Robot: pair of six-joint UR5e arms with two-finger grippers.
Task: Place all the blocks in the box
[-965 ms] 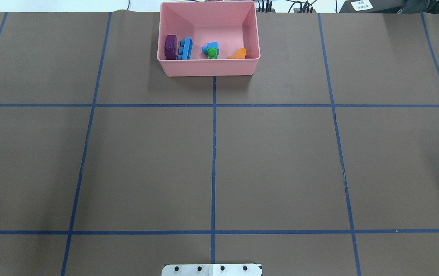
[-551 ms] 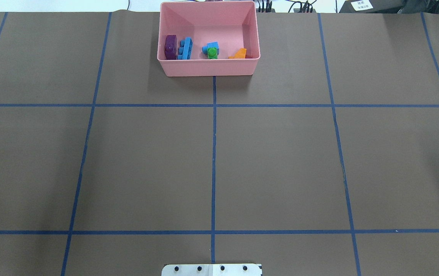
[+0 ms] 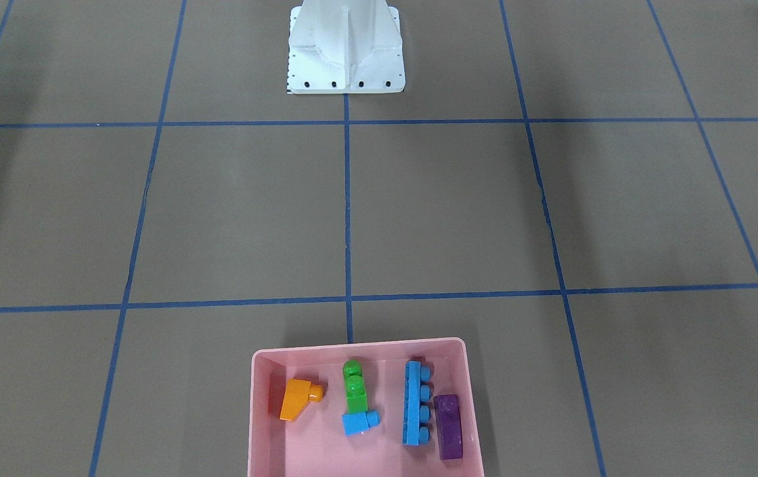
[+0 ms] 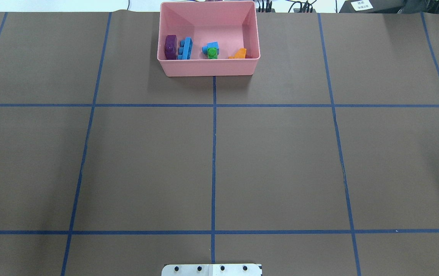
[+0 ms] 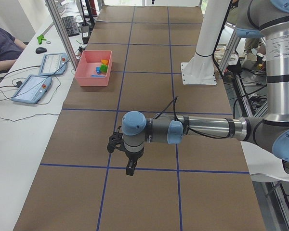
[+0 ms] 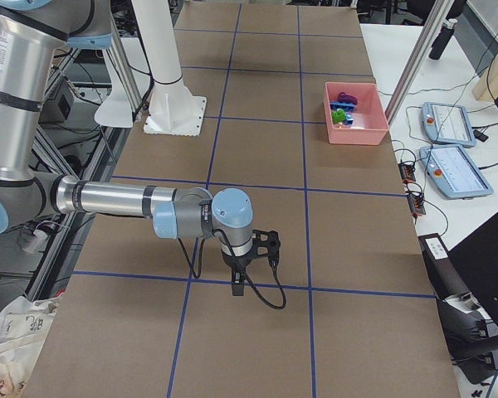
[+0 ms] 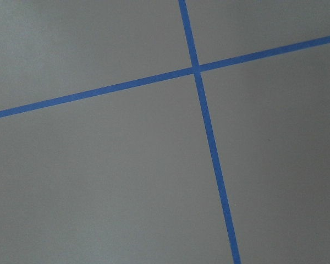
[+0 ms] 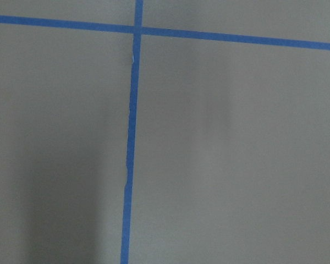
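All five blocks lie inside the pink box (image 3: 359, 342), which sits on the brown desk (image 4: 281, 165) at its far edge from the robot, on the centre tape line, well apart from the white robot base (image 3: 346, 46). The front-facing view looks straight into it; from that view's left come the orange block (image 3: 296, 399), lying alone; the green block (image 3: 354, 387), with the small blue block (image 3: 359, 423) touching its end; the long blue bar (image 3: 415, 404); and the purple block (image 3: 448, 427), just beside the bar. That view cuts off the box's side nearest the camera. In the overhead view the order is mirrored: purple block (image 4: 170, 46), long blue bar (image 4: 185, 49), small blue block (image 4: 212, 46), green block (image 4: 212, 53), orange block (image 4: 239, 53); the box's near wall (image 4: 208, 67) hides their lower parts.

Neither of those views shows an arm; only the side views do. The left arm (image 5: 202, 127) and the right arm (image 6: 116, 199) each reach low over the bare desk, far from the box (image 5: 92, 79), their jaws pointing down; I cannot tell whether the left jaws or the right jaws are released or clenched. The wrist views show only desk and crossing blue tape lines (image 7: 196, 69).
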